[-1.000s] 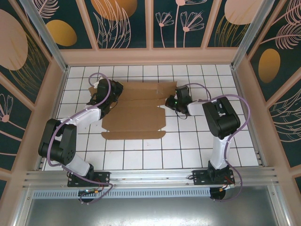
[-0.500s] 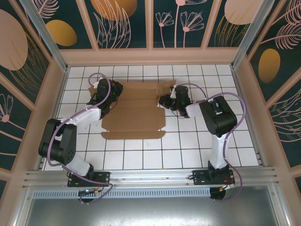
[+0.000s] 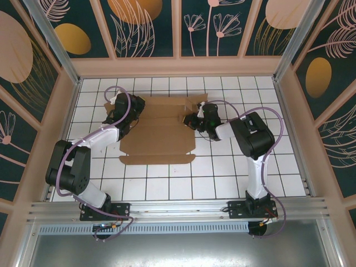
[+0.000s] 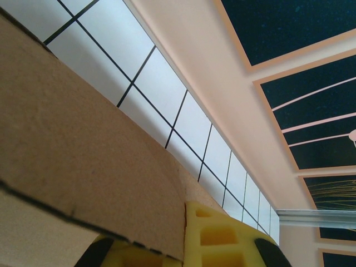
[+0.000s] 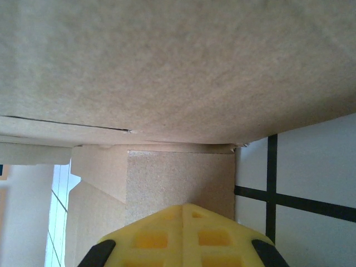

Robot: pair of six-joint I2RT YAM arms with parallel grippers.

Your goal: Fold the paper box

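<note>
Paper box (image 3: 158, 139) lies mostly flat on far half of tiled table (image 3: 167, 183). Its far edge is near back wall; long near edge faces arm bases. Your free room: bare tile between box and bases, more bare tile along right side. Count: one box, two arms. Left gripper (image 3: 136, 104) at box's left edge, closed; cardboard edge overlaps yellow fingers (image 4: 222, 239), can't tell if pinched. Right gripper (image 3: 190, 119) closed, tip against raised right-side flap (image 3: 196, 103).
</note>
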